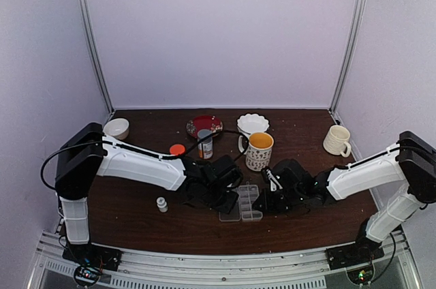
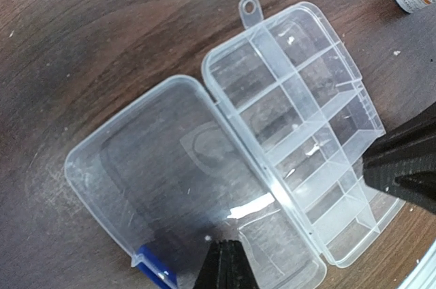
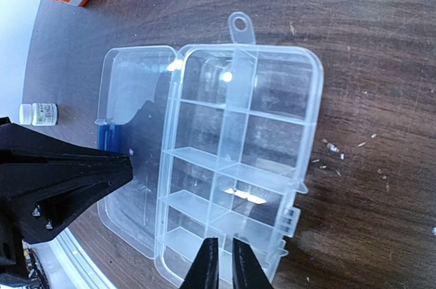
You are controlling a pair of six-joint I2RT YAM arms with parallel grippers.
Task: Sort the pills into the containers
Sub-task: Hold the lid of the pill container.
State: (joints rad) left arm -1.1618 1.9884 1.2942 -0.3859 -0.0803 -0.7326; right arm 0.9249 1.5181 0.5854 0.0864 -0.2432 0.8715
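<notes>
One nudge could skid the pill box point(image 3: 240, 108): left gripper point(image 2: 225, 256) clenched over its lid point(image 2: 150, 166), right gripper point(image 3: 225, 260) hold unclear.

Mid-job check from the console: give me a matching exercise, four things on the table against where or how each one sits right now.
Things:
1. pill box lid
2. red plate
3. cream mug
4. small white bottle

Place or state:
A. far right
B. near left, standing upright
C. swung open, lying flat
D. back, middle

Pairs: 1-C, 2-D, 3-A, 4-B
</notes>
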